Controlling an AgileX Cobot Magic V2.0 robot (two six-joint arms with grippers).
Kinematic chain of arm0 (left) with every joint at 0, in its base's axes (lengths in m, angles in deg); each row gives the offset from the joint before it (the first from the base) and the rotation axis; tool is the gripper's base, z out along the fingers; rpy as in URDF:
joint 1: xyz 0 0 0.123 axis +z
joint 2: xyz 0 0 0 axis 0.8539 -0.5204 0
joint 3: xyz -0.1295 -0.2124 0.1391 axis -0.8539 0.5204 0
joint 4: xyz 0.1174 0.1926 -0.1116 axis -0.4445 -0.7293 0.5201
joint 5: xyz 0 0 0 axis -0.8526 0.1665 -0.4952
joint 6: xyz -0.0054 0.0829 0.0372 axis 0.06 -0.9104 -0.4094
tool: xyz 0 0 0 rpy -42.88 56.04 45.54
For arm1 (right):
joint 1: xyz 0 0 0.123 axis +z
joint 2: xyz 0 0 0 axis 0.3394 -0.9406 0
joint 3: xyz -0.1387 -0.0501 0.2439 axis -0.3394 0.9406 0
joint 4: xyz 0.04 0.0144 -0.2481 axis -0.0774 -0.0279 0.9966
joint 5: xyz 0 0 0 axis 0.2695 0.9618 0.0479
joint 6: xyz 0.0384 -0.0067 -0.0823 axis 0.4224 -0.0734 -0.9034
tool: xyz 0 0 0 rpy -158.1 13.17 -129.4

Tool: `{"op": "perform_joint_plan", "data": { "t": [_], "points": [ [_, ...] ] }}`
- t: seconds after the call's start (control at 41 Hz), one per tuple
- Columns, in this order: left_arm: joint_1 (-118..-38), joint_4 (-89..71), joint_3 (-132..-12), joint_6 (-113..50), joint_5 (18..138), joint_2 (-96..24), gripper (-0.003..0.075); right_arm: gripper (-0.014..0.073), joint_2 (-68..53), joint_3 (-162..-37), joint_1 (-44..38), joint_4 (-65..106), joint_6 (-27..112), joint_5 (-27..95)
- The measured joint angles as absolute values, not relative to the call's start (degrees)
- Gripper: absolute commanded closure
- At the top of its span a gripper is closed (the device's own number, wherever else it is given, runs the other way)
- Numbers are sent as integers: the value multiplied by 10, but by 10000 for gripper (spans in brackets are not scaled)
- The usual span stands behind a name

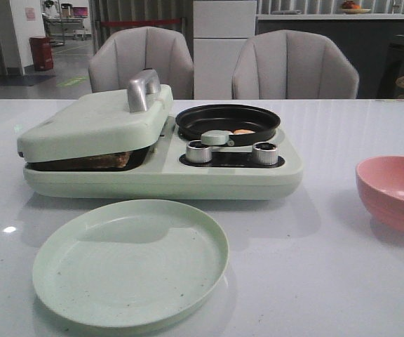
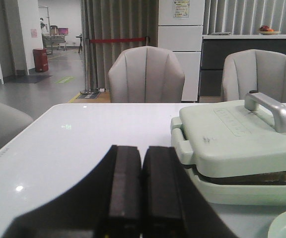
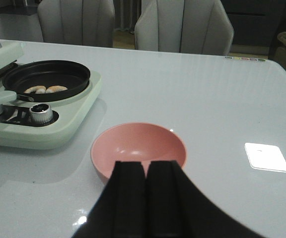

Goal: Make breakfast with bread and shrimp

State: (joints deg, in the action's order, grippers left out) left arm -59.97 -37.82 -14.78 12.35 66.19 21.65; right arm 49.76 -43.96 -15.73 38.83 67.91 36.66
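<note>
A pale green breakfast maker (image 1: 160, 172) stands mid-table. Its lid (image 1: 93, 126) is nearly down, and a brown edge of bread (image 1: 114, 160) shows in the gap, also in the left wrist view (image 2: 277, 177). Shrimp (image 3: 46, 89) lie in the round black pan (image 1: 228, 121), two pale orange pieces. My left gripper (image 2: 142, 153) is shut and empty, to the left of the maker. My right gripper (image 3: 145, 166) is shut and empty, just before the empty pink bowl (image 3: 138, 148). Neither gripper shows in the front view.
An empty pale green plate (image 1: 130, 261) lies in front of the maker. The pink bowl (image 1: 393, 191) sits at the right. Two knobs (image 1: 199, 152) and a pan handle (image 1: 216, 137) face front. Two grey chairs (image 1: 142, 62) stand behind the table.
</note>
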Motion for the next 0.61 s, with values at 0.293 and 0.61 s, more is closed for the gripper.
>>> {"op": "perform_joint_plan", "data": {
  "t": [0.293,0.61],
  "points": [
    [-600,-378,-148,123,661,216,619,558,516,-376,-164,379,679,298],
    [-600,-378,-148,123,661,216,619,558,516,-376,-171,356,679,272]
  ]
}}
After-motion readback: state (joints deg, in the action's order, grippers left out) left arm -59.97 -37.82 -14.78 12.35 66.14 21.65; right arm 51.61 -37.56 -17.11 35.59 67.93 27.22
